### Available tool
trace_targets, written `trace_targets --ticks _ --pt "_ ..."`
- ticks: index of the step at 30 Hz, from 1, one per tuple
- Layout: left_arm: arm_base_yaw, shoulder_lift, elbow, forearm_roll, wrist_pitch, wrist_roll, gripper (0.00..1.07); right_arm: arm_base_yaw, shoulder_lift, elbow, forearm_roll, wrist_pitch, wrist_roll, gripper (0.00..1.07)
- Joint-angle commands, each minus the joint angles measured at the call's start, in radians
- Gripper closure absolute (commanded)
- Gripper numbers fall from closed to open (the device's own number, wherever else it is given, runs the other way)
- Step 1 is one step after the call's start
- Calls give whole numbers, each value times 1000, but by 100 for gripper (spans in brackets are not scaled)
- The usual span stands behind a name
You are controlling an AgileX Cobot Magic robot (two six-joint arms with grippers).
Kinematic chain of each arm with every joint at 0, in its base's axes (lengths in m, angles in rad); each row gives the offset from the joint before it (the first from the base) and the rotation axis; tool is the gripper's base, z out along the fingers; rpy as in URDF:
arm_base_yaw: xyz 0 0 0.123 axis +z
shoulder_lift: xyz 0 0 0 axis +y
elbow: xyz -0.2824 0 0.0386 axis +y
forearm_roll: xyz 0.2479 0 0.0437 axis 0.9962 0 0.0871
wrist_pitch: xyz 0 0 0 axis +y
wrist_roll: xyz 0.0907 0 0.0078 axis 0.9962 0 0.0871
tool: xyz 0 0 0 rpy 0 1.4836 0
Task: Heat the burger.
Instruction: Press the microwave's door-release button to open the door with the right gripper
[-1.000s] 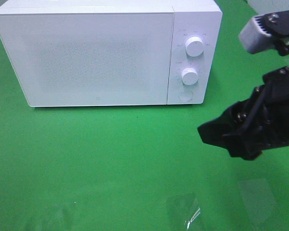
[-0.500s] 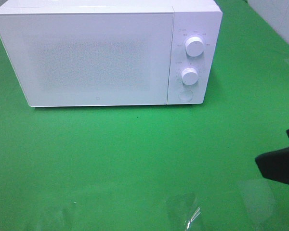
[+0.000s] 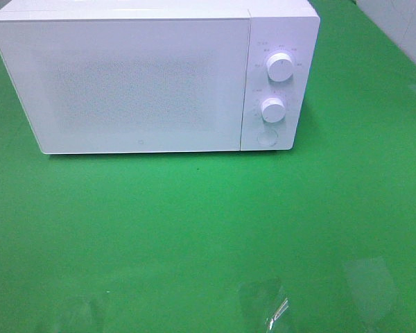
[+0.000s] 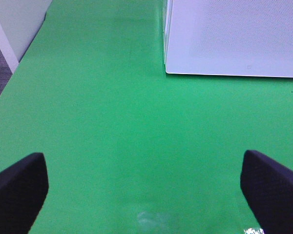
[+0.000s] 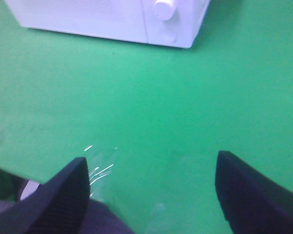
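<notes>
Two black grippers logged: left gripper (image 4: 144,192), right gripper (image 5: 154,190), both spread, nothing held. Burger not seen in any view; presumed behind shut door (image 3: 125,83) of white box-shaped microwave (image 3: 284,24), ahead of both; right gripper judged nearer white round dials (image 3: 280,67).

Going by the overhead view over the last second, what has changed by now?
The right gripper, which hung near the right front of the microwave, pulled back toward the lower right and out of the overhead view. Its jaws are open and empty; nothing was grasped or released. The microwave stays shut, its dials look as before, and the left gripper stays wide open.
</notes>
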Motion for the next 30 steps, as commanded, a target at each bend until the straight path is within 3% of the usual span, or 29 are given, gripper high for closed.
trace_targets --ticks 1,6,16,30 --pt "3 -16 3 -3 -14 0 6 -61 -62 4 -31 22 -21 36" --pt "3 -16 3 -3 -14 0 6 -169 -173 5 -66 28 -49 27" --pt "3 -16 3 -3 -13 0 6 -253 -310 90 -66 27 -41 32" --pt "3 -3 3 -3 -14 0 6 -255 -310 90 -66 27 -40 32"
